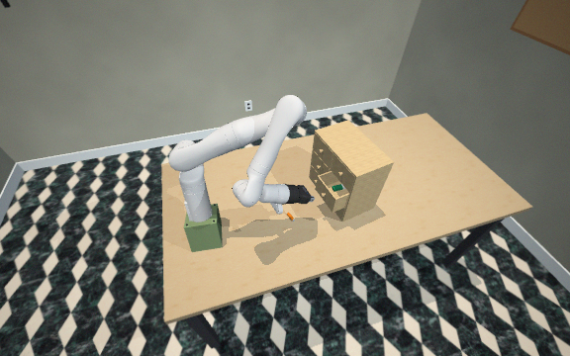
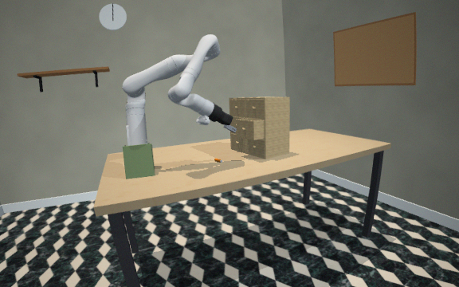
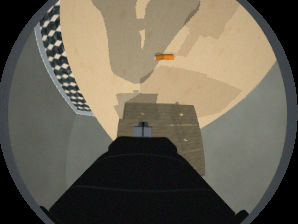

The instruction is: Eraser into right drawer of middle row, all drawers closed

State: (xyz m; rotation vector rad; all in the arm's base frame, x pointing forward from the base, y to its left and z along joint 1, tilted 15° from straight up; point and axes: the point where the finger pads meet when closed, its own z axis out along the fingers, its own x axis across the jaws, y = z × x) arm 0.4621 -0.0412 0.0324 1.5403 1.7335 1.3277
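From above, the green eraser (image 1: 337, 188) lies inside the pulled-out drawer (image 1: 332, 192) of the chest (image 1: 351, 168), so the drop looks done; my pincer (image 1: 311, 199), closed on nothing, sits just before its front. From the side, that drawer juts out. At my wrist, its knob (image 3: 143, 127) faces me: pushing remains.
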